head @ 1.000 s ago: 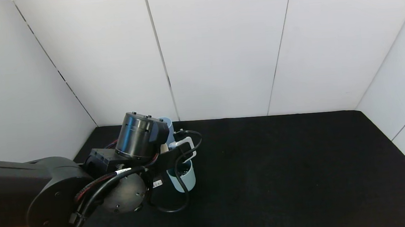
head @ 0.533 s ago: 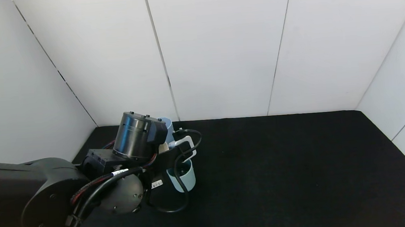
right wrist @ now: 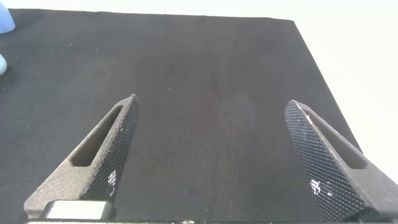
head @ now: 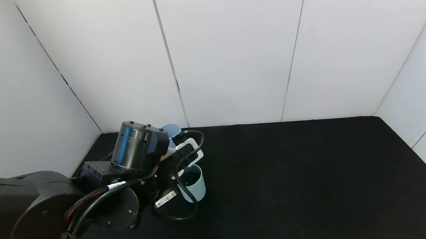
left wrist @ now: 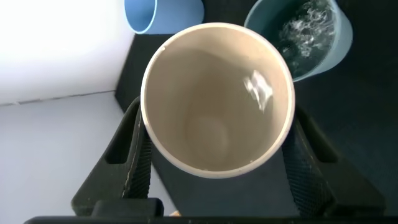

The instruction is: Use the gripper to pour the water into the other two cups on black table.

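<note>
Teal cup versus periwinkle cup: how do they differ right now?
The teal cup holds bubbling water; the periwinkle cup shows no water in the part visible. Teal stands nearer the robot, periwinkle by the wall. Both stand upright on the black table, beyond the beige cup in the left gripper.

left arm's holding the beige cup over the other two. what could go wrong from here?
1. The left gripper holds the beige cup, which looks nearly drained; the blue cup shows no water inside, so it may get little.
2. The teal cup already holds churning water; more pouring could slosh onto the black table.
3. The cups stand close together, so swinging across may knock one over.
</note>
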`<state>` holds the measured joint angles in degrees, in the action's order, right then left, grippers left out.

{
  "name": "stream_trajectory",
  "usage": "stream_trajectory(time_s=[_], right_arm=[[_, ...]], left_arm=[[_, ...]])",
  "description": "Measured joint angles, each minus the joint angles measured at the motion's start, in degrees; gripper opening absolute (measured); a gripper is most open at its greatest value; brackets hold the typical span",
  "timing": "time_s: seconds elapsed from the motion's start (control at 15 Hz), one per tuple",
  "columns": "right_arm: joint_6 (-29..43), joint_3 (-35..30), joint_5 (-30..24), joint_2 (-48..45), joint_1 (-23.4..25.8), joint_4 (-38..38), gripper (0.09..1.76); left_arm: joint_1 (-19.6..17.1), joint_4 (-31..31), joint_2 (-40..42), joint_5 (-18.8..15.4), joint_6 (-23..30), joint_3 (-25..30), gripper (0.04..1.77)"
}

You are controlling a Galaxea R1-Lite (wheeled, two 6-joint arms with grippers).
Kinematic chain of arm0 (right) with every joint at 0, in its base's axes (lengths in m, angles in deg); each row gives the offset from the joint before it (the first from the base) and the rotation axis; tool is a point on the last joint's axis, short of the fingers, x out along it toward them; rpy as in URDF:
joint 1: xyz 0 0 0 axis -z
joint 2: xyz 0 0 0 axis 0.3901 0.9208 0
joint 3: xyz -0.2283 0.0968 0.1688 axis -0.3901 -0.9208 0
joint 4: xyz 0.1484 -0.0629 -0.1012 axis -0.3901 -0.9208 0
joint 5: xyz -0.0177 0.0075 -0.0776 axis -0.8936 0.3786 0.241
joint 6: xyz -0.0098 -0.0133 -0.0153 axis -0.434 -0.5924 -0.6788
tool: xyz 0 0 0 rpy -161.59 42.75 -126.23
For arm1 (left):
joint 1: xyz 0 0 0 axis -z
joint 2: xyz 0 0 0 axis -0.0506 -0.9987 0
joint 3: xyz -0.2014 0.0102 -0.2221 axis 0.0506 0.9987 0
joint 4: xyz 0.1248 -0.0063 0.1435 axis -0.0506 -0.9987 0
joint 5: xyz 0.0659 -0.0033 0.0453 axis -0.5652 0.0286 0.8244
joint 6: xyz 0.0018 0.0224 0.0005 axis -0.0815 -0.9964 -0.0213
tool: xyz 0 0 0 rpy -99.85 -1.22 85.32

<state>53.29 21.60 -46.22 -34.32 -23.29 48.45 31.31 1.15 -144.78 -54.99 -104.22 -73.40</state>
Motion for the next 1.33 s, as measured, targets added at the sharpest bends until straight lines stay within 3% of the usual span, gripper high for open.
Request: stream_trajectory(time_s=[0.33, 0.6, 1.07, 1.33], right_arm=[[0.0, 0.0, 0.0, 0.0, 0.0, 0.0, 1.71], [0.0, 0.0, 0.0, 0.0, 0.0, 0.0, 1.71], [0.0, 0.0, 0.0, 0.0, 0.0, 0.0, 1.71], [0.0, 0.0, 0.0, 0.0, 0.0, 0.0, 1.71]], left_arm=[[-8.9, -0.3, 0.6, -5.9, 1.7, -1.3, 1.22], [-15.8, -1.0, -0.6, -9.3, 1.5, -6.5, 1.22], [-18.1, -1.0, -7.4, -8.7, 1.1, -14.4, 1.22], [-18.2, -1.0, -11.9, -7.4, -2.9, -18.7, 1.22]])
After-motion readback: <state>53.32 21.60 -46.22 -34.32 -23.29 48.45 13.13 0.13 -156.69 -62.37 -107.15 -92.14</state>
